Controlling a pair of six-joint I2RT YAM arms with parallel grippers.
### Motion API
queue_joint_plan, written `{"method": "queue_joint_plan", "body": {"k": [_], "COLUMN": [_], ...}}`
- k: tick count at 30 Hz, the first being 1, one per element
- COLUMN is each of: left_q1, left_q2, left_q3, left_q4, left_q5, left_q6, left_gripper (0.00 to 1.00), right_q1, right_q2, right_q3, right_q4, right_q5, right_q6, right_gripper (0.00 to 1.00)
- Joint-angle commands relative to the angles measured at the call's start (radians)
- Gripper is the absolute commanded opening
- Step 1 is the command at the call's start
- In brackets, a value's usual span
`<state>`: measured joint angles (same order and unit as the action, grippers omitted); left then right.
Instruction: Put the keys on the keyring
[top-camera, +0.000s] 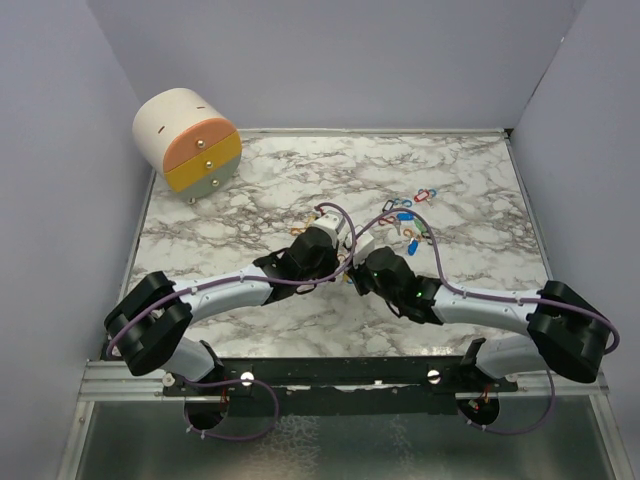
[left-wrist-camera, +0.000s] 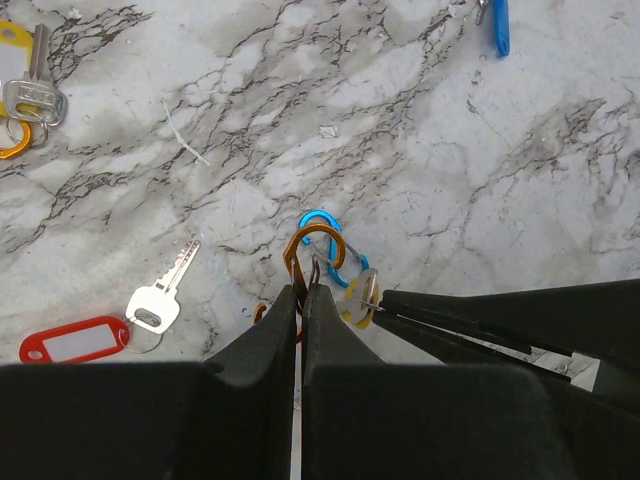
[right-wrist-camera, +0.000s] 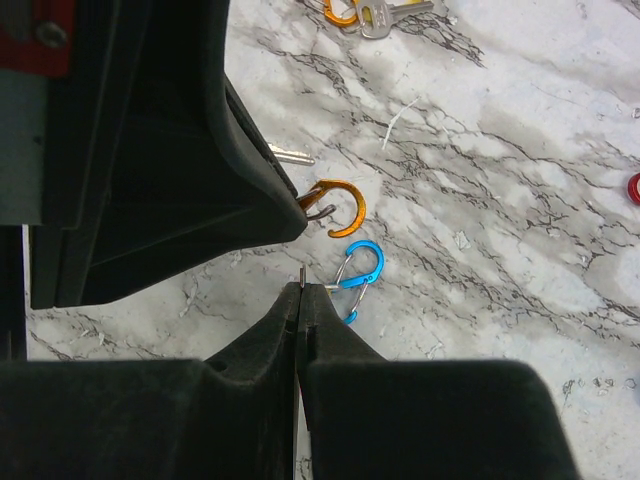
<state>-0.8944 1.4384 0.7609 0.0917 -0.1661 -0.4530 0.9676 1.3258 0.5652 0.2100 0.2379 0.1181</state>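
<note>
We see both arms meeting low over the middle of the marbled surface, their tips almost touching. The left pincer is closed to a narrow slit and grips the lower end of an orange clip, which sticks out ahead of its fingertips. Just behind it lies a blue clip, overlapping the orange one in the left wrist view and sitting a little apart from it in the right wrist view. The right pincer comes in from the left pincer's right side with its jaws pressed together. It pinches a key by its blade right beside the blue clip.

The other keys are loose on the surface, scattered just beyond the right pincer and off both clips. Nearer the left pincer, we find a silver key on a red tag lying flat. Farther off is a second key with a yellow tag, and a blue tag lies at the far edge of that view. A round drawer box stands at the far left corner, well apart from everything else.
</note>
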Motion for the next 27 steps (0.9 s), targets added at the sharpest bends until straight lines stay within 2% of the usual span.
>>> {"method": "queue_joint_plan", "body": {"k": [1,18,27], "left_q1": [-0.008,-0.008,0.004], "left_q2": [-0.022,-0.024,0.048], "left_q3": [0.010,0.002,0.015], "left_q4": [0.005,-0.005,-0.048], "left_q5": [0.041,0.038,-0.016], "left_q6": [0.013,0.021,0.031], "left_gripper": [0.00,0.00,0.00], "right_q1": [0.005,0.005,0.006], "right_q2": [0.013,0.002,-0.144], "right_q3": [0.034,0.034,0.010], "right_q4": [0.049,0.038,-0.019], "right_q5": [-0.004,0.057,0.132], "right_q6": [-0.003,0.016,0.056], "right_gripper": [0.01,0.01,0.01]}}
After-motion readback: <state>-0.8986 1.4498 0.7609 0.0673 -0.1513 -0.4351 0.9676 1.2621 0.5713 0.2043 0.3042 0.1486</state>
